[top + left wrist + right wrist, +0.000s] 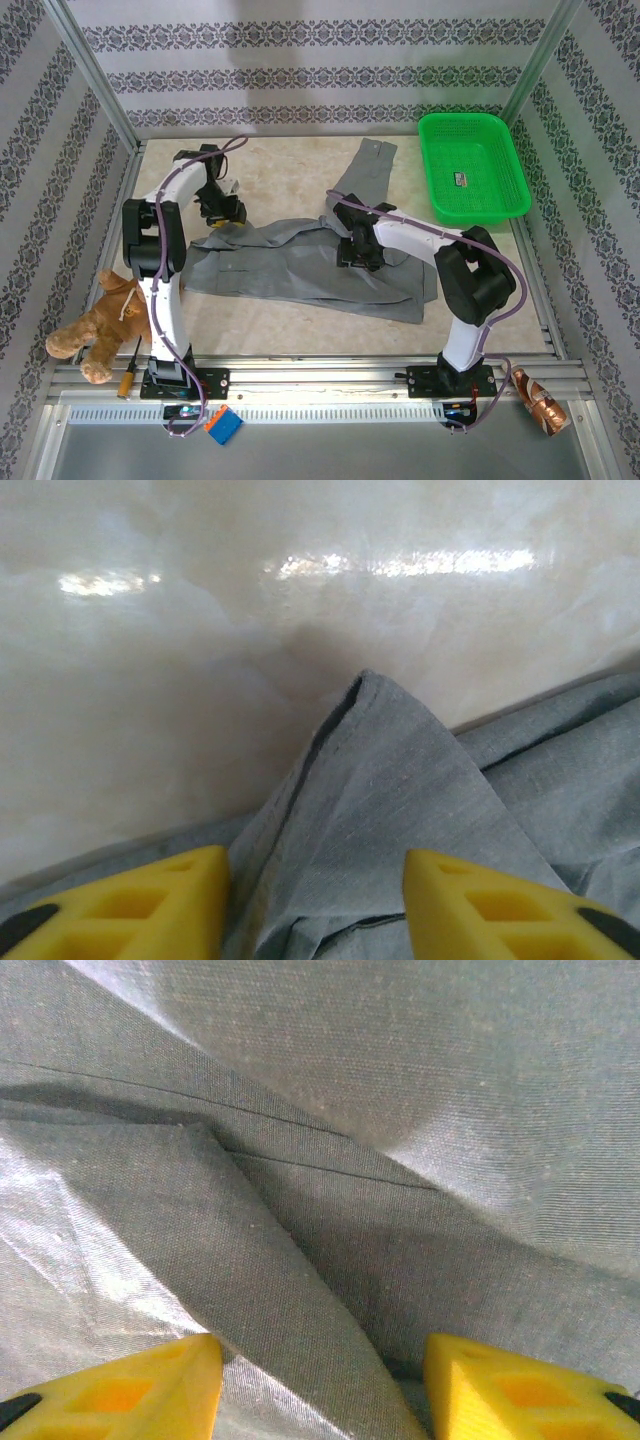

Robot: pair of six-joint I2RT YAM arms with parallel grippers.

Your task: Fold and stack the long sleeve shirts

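Here, at the far left by the near rail, your brown plush toy [90, 335] lies off the bench [290, 170], fuzzy and limp. Your left gripper [222, 210] sits low over the left far corner of the grey shirt [300, 265]. In the left wrist view this gripper [312, 860] stands part open, its yellow foam-like fingers [150, 890] set either side of a raised, pointed fold of the shirt [400, 780]; the cloth is not pinched. Beyond that fold you see the glossy, pale marbled bench [200, 630].

The shirt lies spread across the middle of the bench, soft and creased, one sleeve reaching to the far side. Your right gripper [355, 250] rests on its middle. In the right wrist view that gripper [320, 1345] is also part open, its fingers [140, 1380] astride a flat diagonal pleat of finely woven fabric [400, 1080], with a gap on each side.

At the far right stands the green mesh plastic basket [470, 118], apart from the shirt.
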